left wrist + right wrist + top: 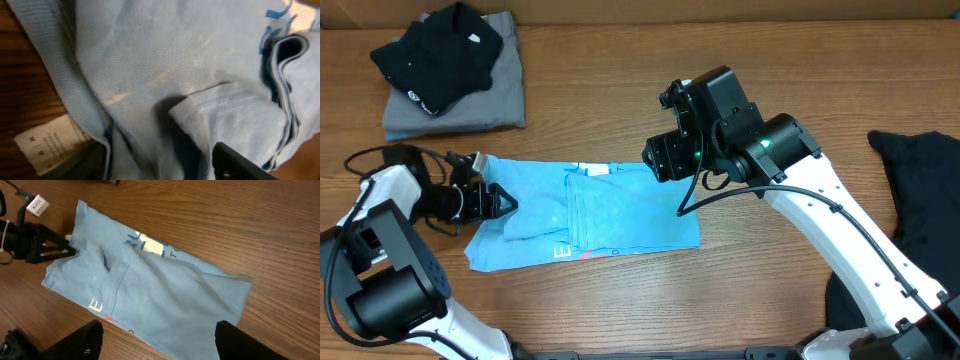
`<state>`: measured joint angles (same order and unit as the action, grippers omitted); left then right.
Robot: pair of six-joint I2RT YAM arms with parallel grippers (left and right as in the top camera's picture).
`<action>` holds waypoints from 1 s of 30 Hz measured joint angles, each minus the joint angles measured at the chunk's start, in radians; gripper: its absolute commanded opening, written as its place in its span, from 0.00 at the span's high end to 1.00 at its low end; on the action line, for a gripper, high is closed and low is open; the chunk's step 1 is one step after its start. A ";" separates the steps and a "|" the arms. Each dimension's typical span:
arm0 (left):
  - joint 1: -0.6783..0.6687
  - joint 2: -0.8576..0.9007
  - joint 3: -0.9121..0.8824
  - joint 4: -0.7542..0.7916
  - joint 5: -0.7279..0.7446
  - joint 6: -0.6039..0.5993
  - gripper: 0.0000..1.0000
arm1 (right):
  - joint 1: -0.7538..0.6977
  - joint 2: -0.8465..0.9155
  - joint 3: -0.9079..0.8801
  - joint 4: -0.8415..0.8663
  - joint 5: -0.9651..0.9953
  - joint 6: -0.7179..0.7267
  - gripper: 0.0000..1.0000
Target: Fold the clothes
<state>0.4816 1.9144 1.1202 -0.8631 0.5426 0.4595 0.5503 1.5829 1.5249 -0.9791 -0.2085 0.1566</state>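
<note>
**A:** How does the shirt look?

**B:** The light blue T-shirt [620, 215] lies on the desk [740, 60], partly folded, with a flap doubled over its middle. There is white lettering at its lower edge and blue print near its top edge.

**A:** And the tools?

**B:** The left tool [503, 200] sits at the T-shirt's left edge, fingers apart with a fold of cloth between them. The right tool [159, 327] hangs over the T-shirt, fingers spread around nothing.

**A:** Other clothes?

**B:** A black garment [440, 50] lies on a folded gray garment [495, 105], up and left of the T-shirt, well apart. A second black garment [920, 190] lies to the T-shirt's right, cut off by the frame.

**A:** Anything unclear?

**B:** The lettering is mostly tucked into folds and unreadable. The care label [47, 145] is too blurred to read. The right arm hides the T-shirt's upper right corner from overhead.
</note>
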 measured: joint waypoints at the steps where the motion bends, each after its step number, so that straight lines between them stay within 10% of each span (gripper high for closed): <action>1: -0.006 -0.001 0.002 0.003 -0.022 -0.013 0.54 | 0.000 0.000 0.000 -0.001 0.000 0.000 0.26; 6: -0.014 0.003 0.000 0.014 -0.104 -0.068 0.96 | 0.000 0.000 0.000 0.000 -0.001 0.000 0.27; 30: -0.042 0.068 0.464 -0.600 -0.097 -0.124 0.96 | -0.188 -0.178 0.000 0.000 0.006 0.000 0.30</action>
<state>0.4393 1.9820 1.5845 -1.4628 0.4461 0.3351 0.3626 1.4052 1.5249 -0.9794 -0.2028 0.1566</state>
